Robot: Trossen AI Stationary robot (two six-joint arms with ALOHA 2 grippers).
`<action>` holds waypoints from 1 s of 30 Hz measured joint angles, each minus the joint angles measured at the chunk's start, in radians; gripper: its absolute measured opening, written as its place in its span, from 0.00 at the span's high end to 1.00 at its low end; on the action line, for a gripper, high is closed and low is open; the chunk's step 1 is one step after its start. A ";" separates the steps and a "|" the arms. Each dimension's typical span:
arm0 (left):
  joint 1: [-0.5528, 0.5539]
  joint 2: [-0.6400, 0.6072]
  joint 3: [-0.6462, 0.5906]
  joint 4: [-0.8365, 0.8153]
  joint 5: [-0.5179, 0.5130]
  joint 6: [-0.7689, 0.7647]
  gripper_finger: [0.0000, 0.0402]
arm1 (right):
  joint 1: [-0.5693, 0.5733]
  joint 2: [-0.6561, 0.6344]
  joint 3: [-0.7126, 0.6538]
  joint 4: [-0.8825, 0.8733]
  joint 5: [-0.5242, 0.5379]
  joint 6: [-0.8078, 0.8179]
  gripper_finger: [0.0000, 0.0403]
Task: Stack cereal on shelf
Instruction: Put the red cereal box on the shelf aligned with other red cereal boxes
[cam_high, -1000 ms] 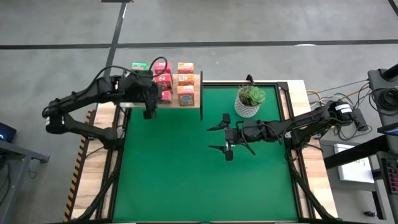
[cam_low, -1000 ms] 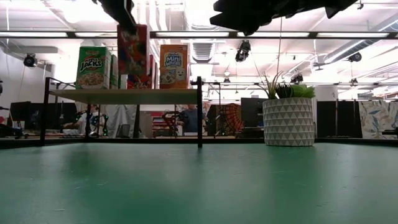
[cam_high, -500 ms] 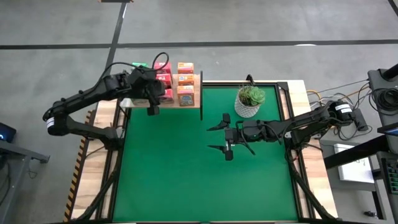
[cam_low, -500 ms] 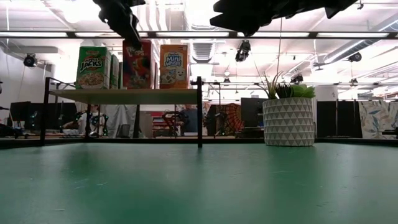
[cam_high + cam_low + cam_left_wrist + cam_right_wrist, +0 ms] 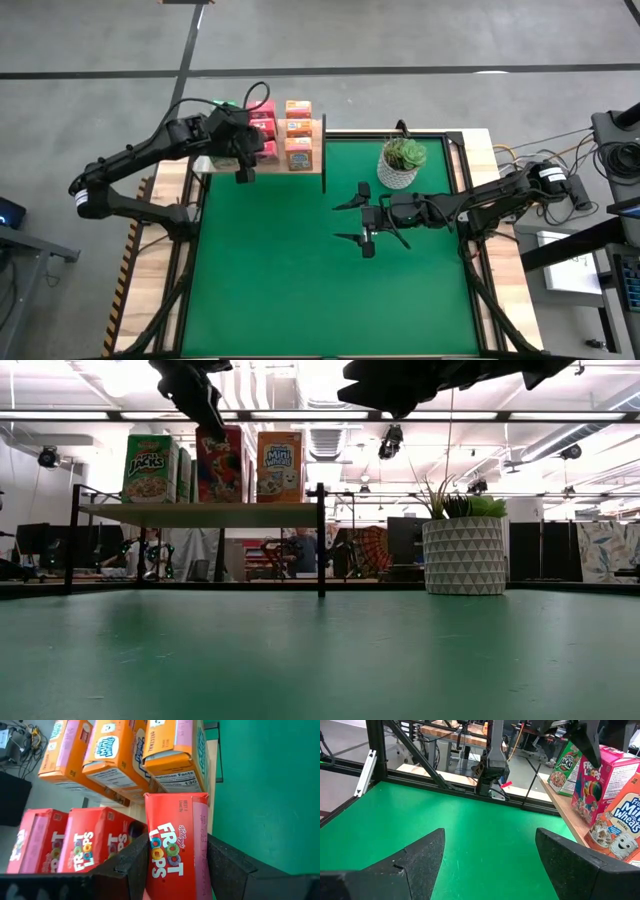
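The left gripper (image 5: 175,865) clamps a pink cereal box (image 5: 176,845) by its broad faces on the shelf (image 5: 200,514) — likely light, crushable cardboard — while the right gripper (image 5: 365,222) waits open mid-table.

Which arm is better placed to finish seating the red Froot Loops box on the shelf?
Left. The left gripper is closed on the Froot Loops box right at the shelf, beside the orange boxes. The right gripper hangs open over mid-table, near the plant pot.
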State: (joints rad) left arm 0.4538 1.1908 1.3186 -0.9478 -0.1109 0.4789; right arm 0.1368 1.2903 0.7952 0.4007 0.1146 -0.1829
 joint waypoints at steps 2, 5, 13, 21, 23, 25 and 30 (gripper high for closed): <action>0.000 0.000 0.016 -0.018 0.000 -0.002 0.61 | 0.000 0.000 0.000 0.000 0.000 -0.001 0.25; 0.001 -0.001 0.047 -0.045 0.000 -0.008 0.61 | 0.000 0.000 -0.001 0.000 0.000 -0.002 0.25; 0.038 0.002 0.055 -0.066 0.078 -0.021 0.61 | 0.000 0.000 -0.001 0.000 0.000 -0.004 0.25; 0.081 0.031 0.053 -0.083 0.106 -0.021 0.61 | 0.000 0.000 -0.001 -0.001 0.000 0.000 0.25; 0.081 0.037 0.053 -0.092 0.110 -0.019 0.61 | 0.000 0.000 -0.001 -0.001 0.000 0.000 0.25; 0.080 0.038 0.053 -0.096 0.117 -0.018 0.61 | 0.000 0.000 -0.001 -0.001 0.000 -0.001 0.25; 0.081 0.038 0.054 -0.098 0.126 -0.017 0.61 | 0.000 0.000 -0.001 -0.001 0.000 -0.001 0.25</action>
State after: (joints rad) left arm 0.5350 1.2285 1.3724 -1.0455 0.0149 0.4623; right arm 0.1368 1.2903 0.7940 0.4000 0.1150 -0.1841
